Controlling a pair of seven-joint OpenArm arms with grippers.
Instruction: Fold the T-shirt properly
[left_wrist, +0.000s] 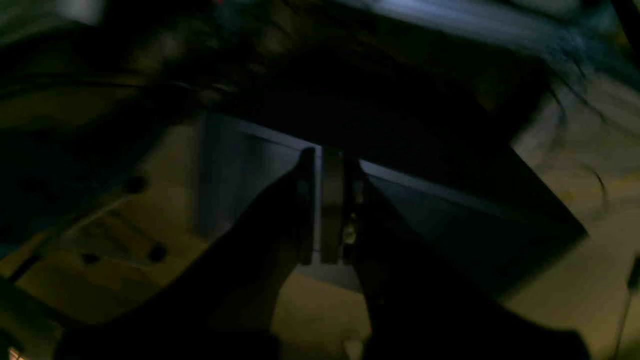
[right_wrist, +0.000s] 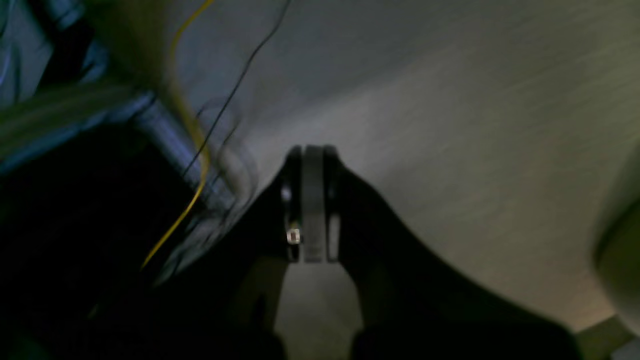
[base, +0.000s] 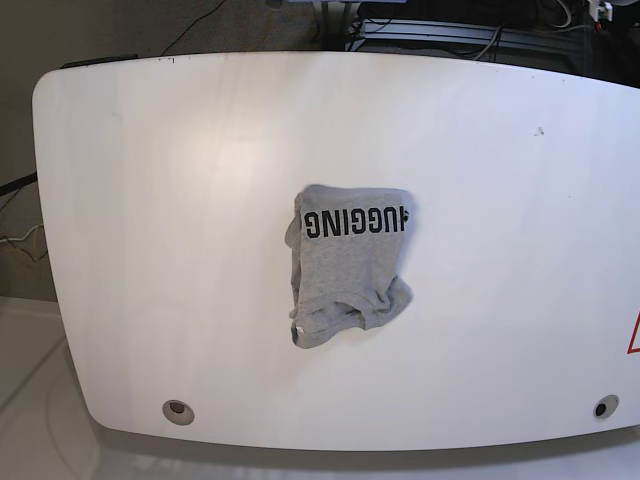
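Folded grey T-shirt (base: 345, 265); lettering up

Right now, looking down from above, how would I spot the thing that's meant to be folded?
Find the big white table that fills the view. Near its middle lies a small bundle of grey cloth, the T-shirt, roughly folded. It is the only cloth there, and black block letters run upside down across its top.

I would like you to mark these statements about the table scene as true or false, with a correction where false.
1. The T-shirt lies folded near the middle of the table. True.
2. Its lettering faces down, hidden. False: black letters show on top.
3. The left pincer is shut. True.
4. The right pincer holds the shirt. False: it is shut on nothing.
5. Both arms appear in the base view. False: neither does.
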